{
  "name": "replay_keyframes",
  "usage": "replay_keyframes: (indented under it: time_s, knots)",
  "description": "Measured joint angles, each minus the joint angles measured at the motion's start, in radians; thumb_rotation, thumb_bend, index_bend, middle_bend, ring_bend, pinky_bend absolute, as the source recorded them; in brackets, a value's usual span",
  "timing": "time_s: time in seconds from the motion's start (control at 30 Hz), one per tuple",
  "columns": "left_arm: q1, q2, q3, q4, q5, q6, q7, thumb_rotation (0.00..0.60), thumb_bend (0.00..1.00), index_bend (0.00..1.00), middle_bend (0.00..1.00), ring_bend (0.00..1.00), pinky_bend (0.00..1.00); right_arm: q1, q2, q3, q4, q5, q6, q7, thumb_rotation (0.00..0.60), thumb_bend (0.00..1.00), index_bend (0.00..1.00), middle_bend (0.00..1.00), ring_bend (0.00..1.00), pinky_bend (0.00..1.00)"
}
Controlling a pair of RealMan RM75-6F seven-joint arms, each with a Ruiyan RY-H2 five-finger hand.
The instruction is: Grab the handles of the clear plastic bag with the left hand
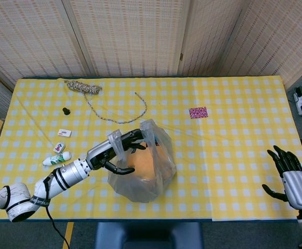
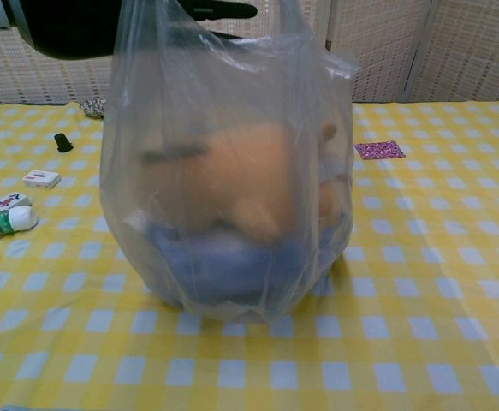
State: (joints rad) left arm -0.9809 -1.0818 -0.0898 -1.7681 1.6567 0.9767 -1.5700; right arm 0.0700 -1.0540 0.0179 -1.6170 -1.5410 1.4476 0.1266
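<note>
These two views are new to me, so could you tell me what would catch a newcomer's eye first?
The clear plastic bag stands near the front middle of the yellow checked table, with something orange and blue inside; it fills the chest view. The left hand reaches into its upright handles, fingers spread. The right hand hangs open off the table's front right corner.

Printed lettering on the green-and-white tube and the left arm.
</note>
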Motion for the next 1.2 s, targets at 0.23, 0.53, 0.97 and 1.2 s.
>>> replay_keyframes:
  time_s: [0.23, 0.53, 0.97, 1.2]
  knots:
    - [-0.009, -0.011, -0.005, 0.0, -0.003, 0.0, -0.019, 0.6, 0.3, 0.11, 0.1, 0.03, 0.19, 0.005, 0.001, -0.001, 0.004, 0.002, -0.013, 0.005, 0.6, 0.25, 0.0, 0.0, 0.0, 0.0]
    - [-0.025, -0.043, -0.01, 0.025, -0.012, -0.01, -0.067, 0.6, 0.3, 0.1, 0.1, 0.03, 0.2, -0.01, 0.008, -0.003, -0.003, 0.0, 0.012, 0.006, 0.6, 0.25, 0.0, 0.0, 0.0, 0.0]
    - [-0.073, -0.075, -0.01, 0.06, 0.009, -0.031, -0.168, 0.6, 0.3, 0.1, 0.1, 0.06, 0.22, -0.016, 0.012, -0.003, 0.001, -0.003, 0.019, 0.017, 0.6, 0.25, 0.0, 0.0, 0.0, 0.0]
    - [-0.095, -0.09, -0.011, 0.089, 0.007, -0.033, -0.228, 0.6, 0.3, 0.11, 0.11, 0.05, 0.21, -0.017, 0.014, -0.004, 0.001, -0.006, 0.02, 0.019, 0.6, 0.25, 0.0, 0.0, 0.0, 0.0]
